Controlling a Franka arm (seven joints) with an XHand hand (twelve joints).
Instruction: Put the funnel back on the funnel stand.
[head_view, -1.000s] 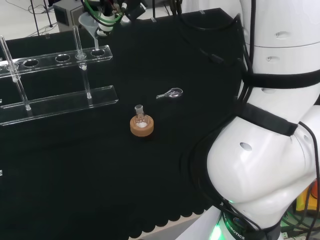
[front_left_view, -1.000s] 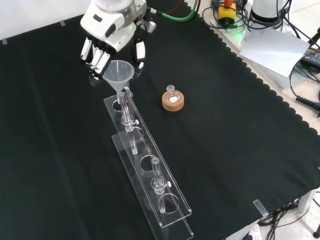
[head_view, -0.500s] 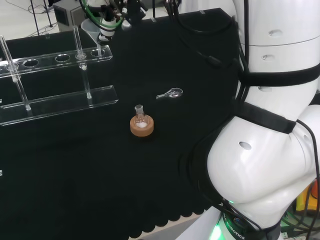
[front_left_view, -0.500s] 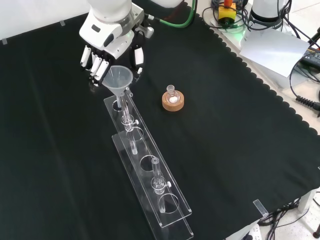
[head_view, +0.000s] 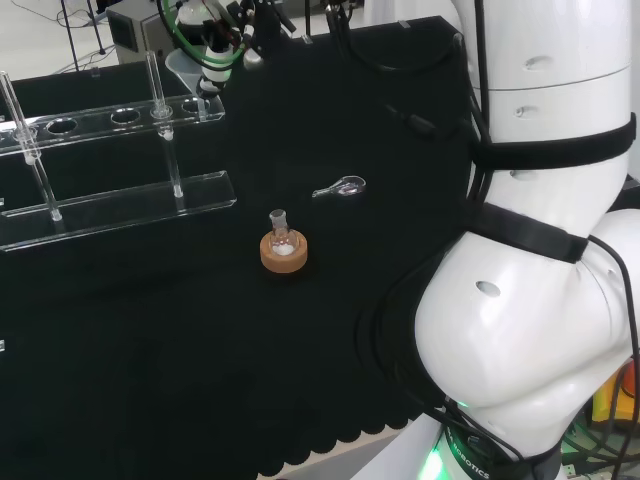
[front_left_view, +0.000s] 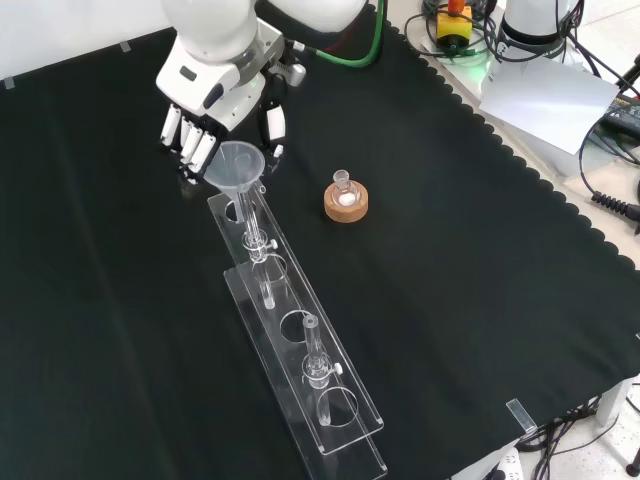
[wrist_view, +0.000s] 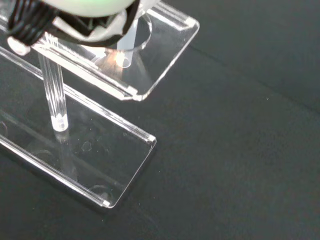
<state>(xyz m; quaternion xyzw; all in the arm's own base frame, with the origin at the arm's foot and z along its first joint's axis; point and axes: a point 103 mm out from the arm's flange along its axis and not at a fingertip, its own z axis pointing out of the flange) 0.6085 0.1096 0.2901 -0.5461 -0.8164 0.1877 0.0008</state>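
Note:
A clear funnel (front_left_view: 237, 164) hangs over the far end of the clear acrylic funnel stand (front_left_view: 300, 330) in the front view. Its stem reaches down into the stand's end hole. The wrist view shows the funnel stem (wrist_view: 127, 49) passing through the hole in the stand's top plate (wrist_view: 167, 50), above the base plate (wrist_view: 100, 165). The hand (front_left_view: 213, 92) is shut on the funnel, with fingers (front_left_view: 190, 140) on one side of the rim and the thumb on the other. In the head view the hand (head_view: 215, 25) and funnel (head_view: 185, 62) sit at the right end of the stand (head_view: 110, 122).
A small round flask on a cork ring (front_left_view: 346, 200) stands right of the stand's end in the front view, also seen as the corked flask (head_view: 284, 250) mid-cloth. A clear scoop (head_view: 342, 187) lies beyond it. The arm's white links (head_view: 540, 300) stand at the head view's right.
The hand has come down a little with the funnel, and the stem has sunk further into the stand's end hole. The flask and scoop have not moved.

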